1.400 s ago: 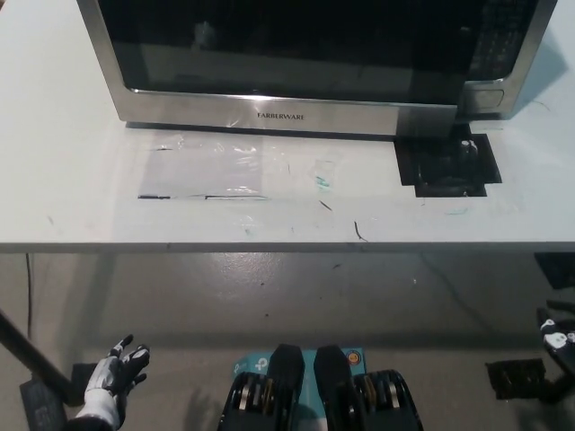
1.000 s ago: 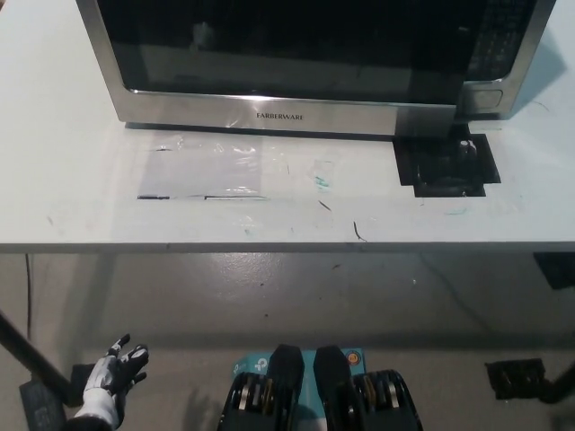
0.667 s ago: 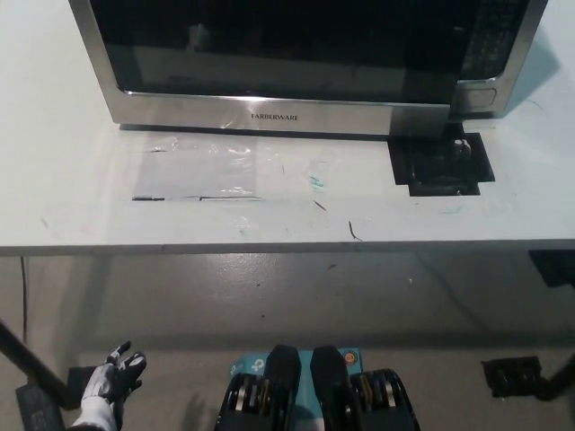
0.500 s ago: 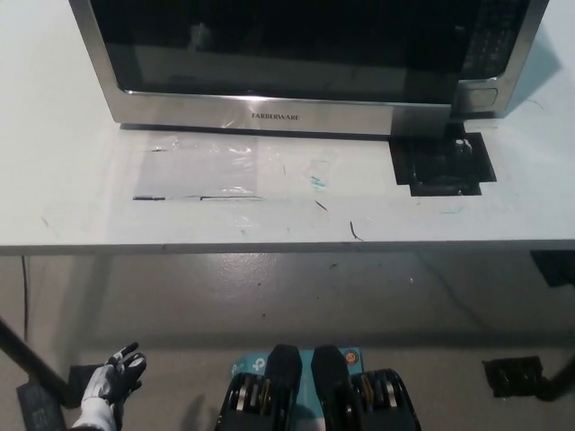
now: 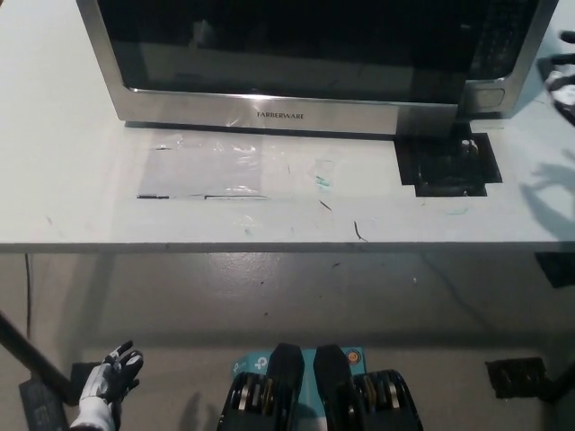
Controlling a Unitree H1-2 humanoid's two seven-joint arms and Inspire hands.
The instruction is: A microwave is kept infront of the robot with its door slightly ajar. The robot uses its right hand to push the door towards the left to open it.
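Head view: the microwave (image 5: 305, 63) sits on the white table (image 5: 72, 197), square to the table's near edge, its long axis running left to right. Its door (image 5: 287, 54) fills most of the front, with a steel strip along the bottom; the door's free right edge lies just left of the control panel (image 5: 499, 45) and looks slightly proud of it, though the gap is hard to read. The right hand (image 5: 564, 76) shows only as dark fingertips at the picture's far right edge, level with the microwave's lower right corner and just beside it, above the table; whether its fingers are spread or closed cannot be told from so little. The door's free edge lies to the left of this hand, so a leftward push should catch it. The left hand (image 5: 112, 382) rests far below the table's near edge, toward the microwave's left side, fingers loosely apart, holding nothing, much farther from the door.
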